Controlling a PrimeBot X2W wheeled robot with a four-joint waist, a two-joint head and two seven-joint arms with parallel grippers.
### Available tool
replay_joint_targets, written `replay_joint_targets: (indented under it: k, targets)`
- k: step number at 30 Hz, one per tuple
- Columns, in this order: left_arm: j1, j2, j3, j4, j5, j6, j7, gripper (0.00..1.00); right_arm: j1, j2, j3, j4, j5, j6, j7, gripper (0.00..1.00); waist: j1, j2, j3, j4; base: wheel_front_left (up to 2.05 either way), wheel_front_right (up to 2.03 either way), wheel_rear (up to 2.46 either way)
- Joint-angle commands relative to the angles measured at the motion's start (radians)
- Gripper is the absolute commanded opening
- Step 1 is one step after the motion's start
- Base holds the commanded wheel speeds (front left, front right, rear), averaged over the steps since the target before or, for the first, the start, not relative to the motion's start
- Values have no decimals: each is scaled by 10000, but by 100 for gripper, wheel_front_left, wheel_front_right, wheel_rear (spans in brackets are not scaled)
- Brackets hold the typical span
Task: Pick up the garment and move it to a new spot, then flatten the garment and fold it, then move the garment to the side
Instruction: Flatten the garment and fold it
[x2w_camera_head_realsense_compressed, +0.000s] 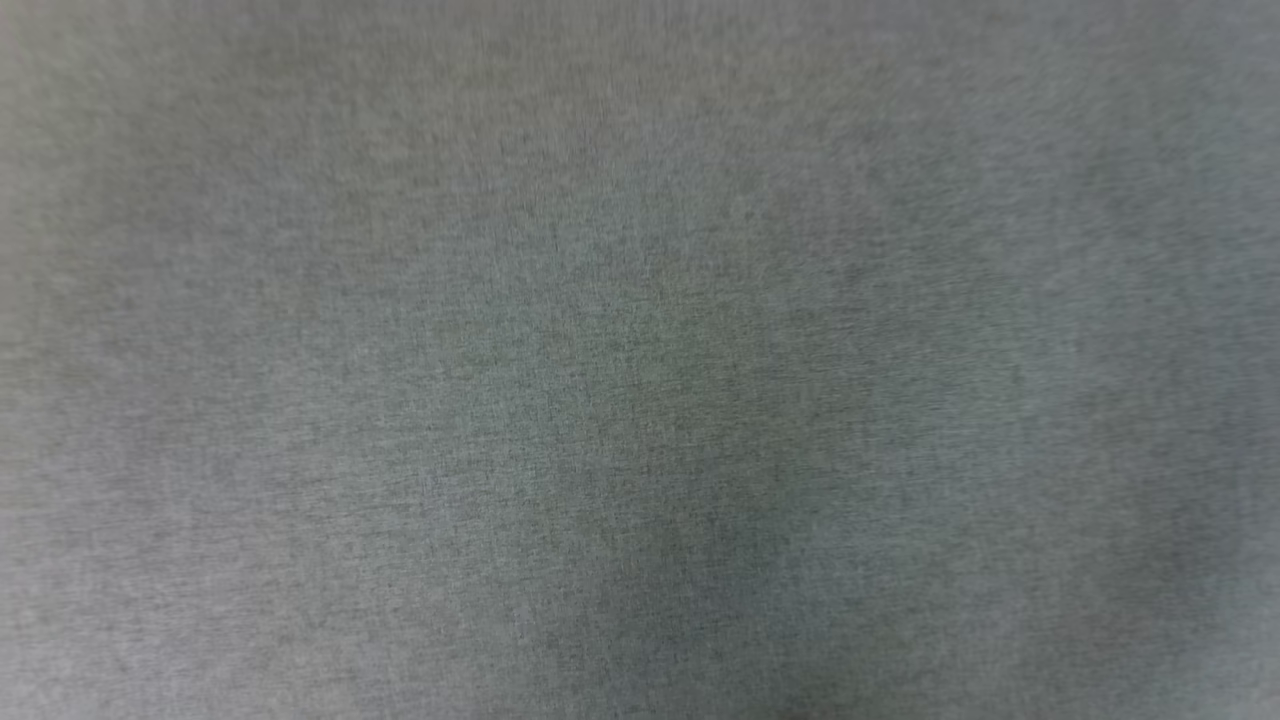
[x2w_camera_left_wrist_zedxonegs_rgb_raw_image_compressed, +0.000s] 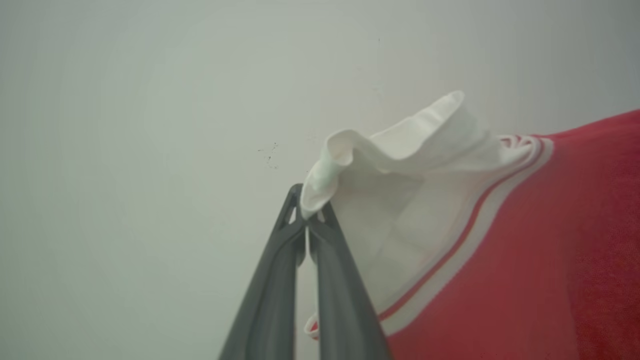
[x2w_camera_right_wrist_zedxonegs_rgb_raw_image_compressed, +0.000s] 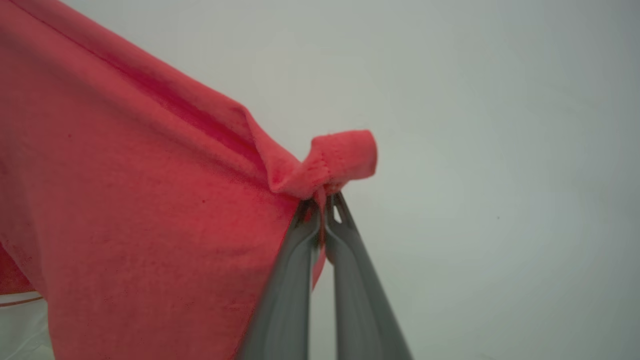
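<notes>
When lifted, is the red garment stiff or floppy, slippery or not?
Probably floppy: the garment bunches where the right pincer pinches it, and its white sleeve curls at the left pincer. Likely not slippery: its surface looks fuzzy.

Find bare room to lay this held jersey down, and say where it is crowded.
The blurred grey surface in the head view looks bare. Beside the left gripper, pale space is free left of and above the white sleeve of the garment; its red body crowds the right. Beside the right gripper, space is free right of the red edge.
</notes>
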Motion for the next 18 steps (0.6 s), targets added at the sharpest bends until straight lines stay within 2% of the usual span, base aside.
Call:
replay_joint_targets:
  k: [1,5,8,13,18]
  targets:
    - [-230,-97,-28,211,69,-5,-140,0,-201,26,-57,233,-166,-18,-172,0,-3,0,478,84,0,0,0]
    - [-861,-491,-262,1267,188,-125,-797,0,-760,187,-85,1319,-753,-18,-999,0,-3,0,977,244,0,0,0]
    - [-765,-775,-509,1840,135,-210,-1307,0,-839,281,-53,1957,-1046,-18,-1515,0,-3,0,1265,410,0,0,0]
    - [274,-1195,-1051,2419,-82,-325,-1903,0,-245,316,475,2774,-1472,-17,-2349,0,-3,0,1390,714,0,0,0]
    - [2205,-1600,-1538,2355,-524,-348,-2219,0,963,403,1227,3362,-1873,-17,-3260,0,-3,0,1099,986,0,0,0]
